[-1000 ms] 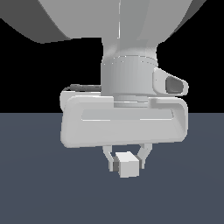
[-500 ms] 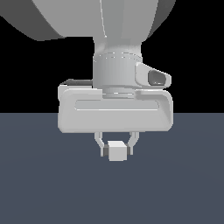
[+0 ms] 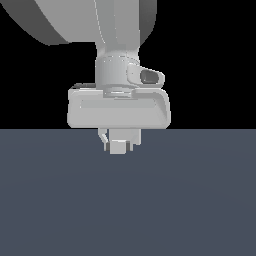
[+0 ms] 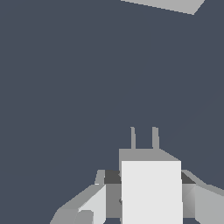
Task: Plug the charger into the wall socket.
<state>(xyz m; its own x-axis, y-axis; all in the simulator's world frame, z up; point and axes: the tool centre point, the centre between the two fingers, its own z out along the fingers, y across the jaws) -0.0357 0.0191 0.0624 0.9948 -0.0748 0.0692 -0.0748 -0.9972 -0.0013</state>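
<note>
The Panda arm [image 3: 107, 30] is reaching down from above in the exterior view, its wrist pointing straight at the dark grey tabletop [image 3: 190, 200] and the broad pale body of the hand facing the camera. The hand [image 3: 118, 145] is hanging low, its two short fingers [image 3: 102, 137] pointing downward. It is grasping the charger [image 3: 118, 146], a small white block pinched between the fingers on both sides. In the wrist view the hand [image 4: 151, 192] is pressing against the flanks of the charger [image 4: 151, 192], and two thin prongs [image 4: 144, 138] are sticking out from the block's far face, pointing away from the camera over bare tabletop. The charger is sitting clear above the tabletop [image 4: 65, 87], not touching it. Well apart from it, at the edge of the wrist view, a pale grey flat shape [image 4: 168, 4] is showing only in part; what it is cannot be told.
</note>
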